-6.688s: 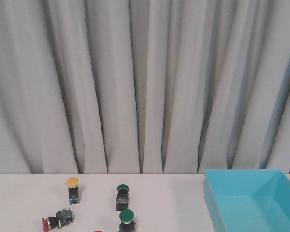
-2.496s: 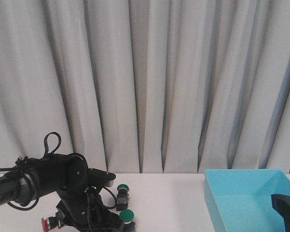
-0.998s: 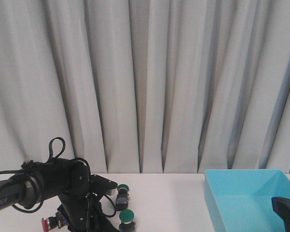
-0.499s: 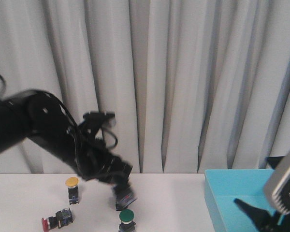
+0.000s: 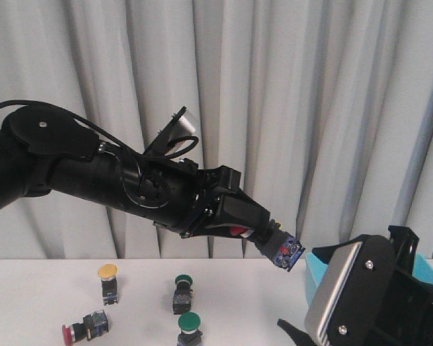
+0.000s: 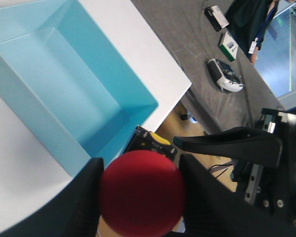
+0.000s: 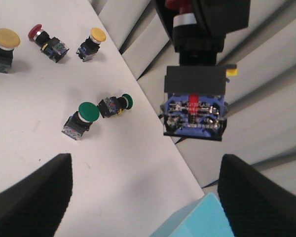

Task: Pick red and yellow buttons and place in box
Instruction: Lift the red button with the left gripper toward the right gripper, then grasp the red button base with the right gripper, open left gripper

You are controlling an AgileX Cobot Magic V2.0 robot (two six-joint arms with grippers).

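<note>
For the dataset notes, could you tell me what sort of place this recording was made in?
Probably a robotics lab or test room: a white table backed by a grey curtain, industrial push buttons laid out beside a turquoise box, and other equipment on a grey table beyond.

Left arm (image 5: 94, 180) stretches across mid-frame of the front view, well above the table (image 5: 238, 303). Its gripper (image 5: 256, 231), clamped on a red button (image 5: 283, 250), hangs high, just left of the box.

Right gripper (image 7: 143, 192) fills the front view's lower right, in front of the box; fingers wide apart, nothing between them.

Box interior bare in the left wrist view (image 6: 64, 84).

On the table, lower left of the front view: yellow button (image 5: 108, 282), lying red button (image 5: 85, 328), two green buttons (image 5: 182, 292) (image 5: 189, 328). All stand apart, with bare table between them.

Bare strip of table between the green buttons and the box.

Curtain (image 5: 310, 108) closes off the far edge.
</note>
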